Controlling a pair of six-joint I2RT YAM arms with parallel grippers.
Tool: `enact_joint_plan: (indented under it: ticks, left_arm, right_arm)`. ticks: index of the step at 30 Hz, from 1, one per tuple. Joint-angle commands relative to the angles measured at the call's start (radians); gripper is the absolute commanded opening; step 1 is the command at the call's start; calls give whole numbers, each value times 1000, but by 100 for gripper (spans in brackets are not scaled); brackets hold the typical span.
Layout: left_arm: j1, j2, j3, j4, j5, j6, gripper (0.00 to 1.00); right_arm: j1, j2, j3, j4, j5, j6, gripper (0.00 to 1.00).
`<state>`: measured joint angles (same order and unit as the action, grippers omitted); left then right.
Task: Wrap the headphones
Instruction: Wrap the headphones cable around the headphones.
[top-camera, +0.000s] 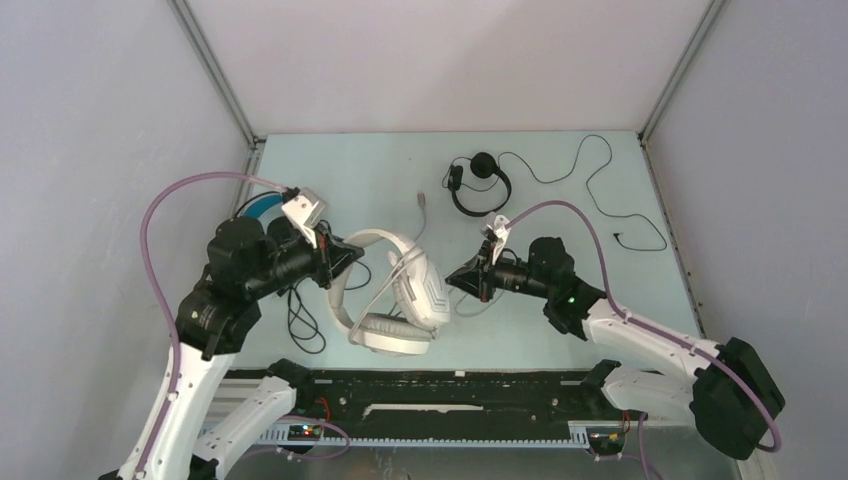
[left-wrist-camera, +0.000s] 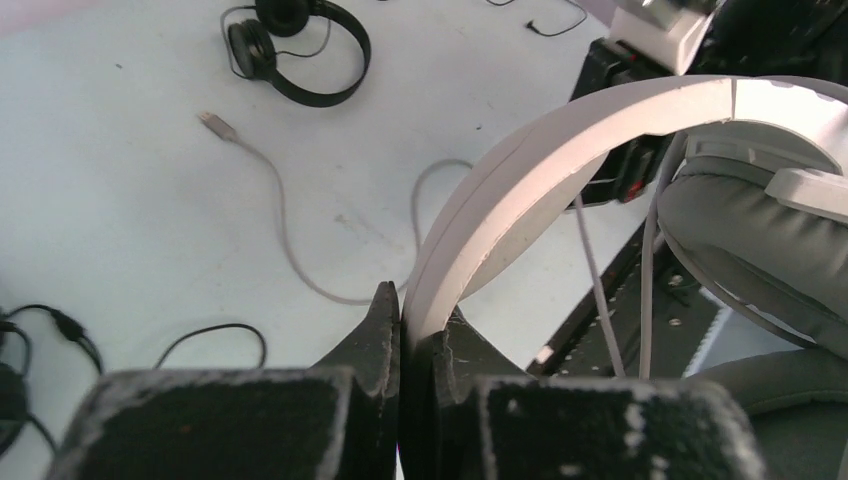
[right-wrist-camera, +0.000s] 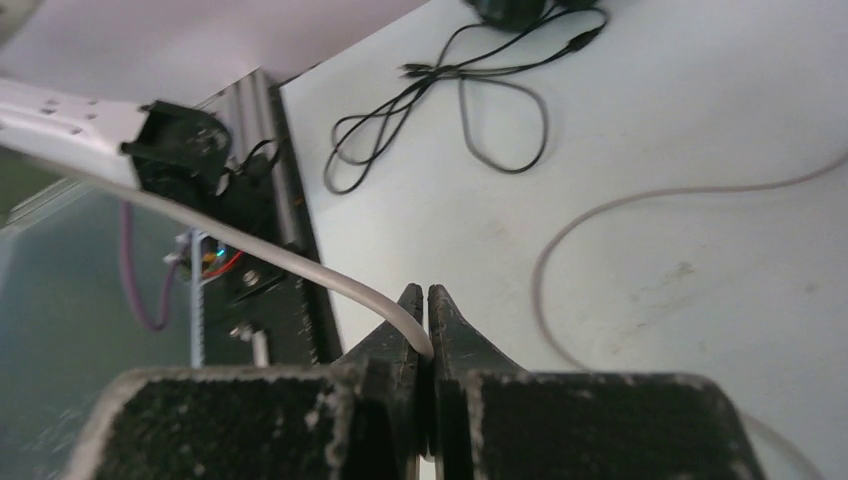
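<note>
Two narrow pinches carry everything here, and either could fail. If the right jaws pull the grey cable (right-wrist-camera: 330, 280) taut to lay a turn, the smooth cord may slide out of the tips. A hard tug could instead twist the headband (left-wrist-camera: 560, 150) out of the left jaws, which bite only its thin edge. The free end of the cable trails across the table (top-camera: 350, 170) to its plug (left-wrist-camera: 212, 123), and that slack could catch on an ear cup or drag.

The white over-ear headset (top-camera: 412, 290) is held up above the front middle of the table, between the two arms. The left jaws are pressed onto its headband from the left. The right jaws are closed on the cable just to the right of the ear cups.

The small black on-ear headset (top-camera: 484, 165) lies well apart at the back. The blue-lined black headset (top-camera: 262, 207) is mostly hidden behind the left arm.
</note>
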<state>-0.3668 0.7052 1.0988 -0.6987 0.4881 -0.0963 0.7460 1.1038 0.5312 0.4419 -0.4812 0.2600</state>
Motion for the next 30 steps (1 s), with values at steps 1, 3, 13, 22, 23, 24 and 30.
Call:
enact_joint_plan:
  ticks: [1,3,13,22,23,24,30]
  left_arm:
    - [-37,-38,-31,8,-68,163,0]
    - [-78,-33,-40,-9,-145,246,0]
    - [-188,-82,-115,3,-201,510,0]
    - [-226,-78,-153,-6,-265,649,0]
    - [-233,-73,-157,-6,-277,664,0]
    - [-242,-64,-160,-10,-292,680,0]
    - [-285,-35,-179,19,-362,716,0]
  right_arm:
    - [-53,-59,72,-175,-202,115,0]
    - [-55,-81,102,-250,-244,120,0]
    - [-68,-84,252,-437,-352,192,0]
    - [-76,-27,302,-374,-478,342,0]
    - [-77,-20,306,-362,-487,358,0]
    - [-79,-10,312,-352,-493,373,0]
    - [-87,20,346,-346,-493,422,0]
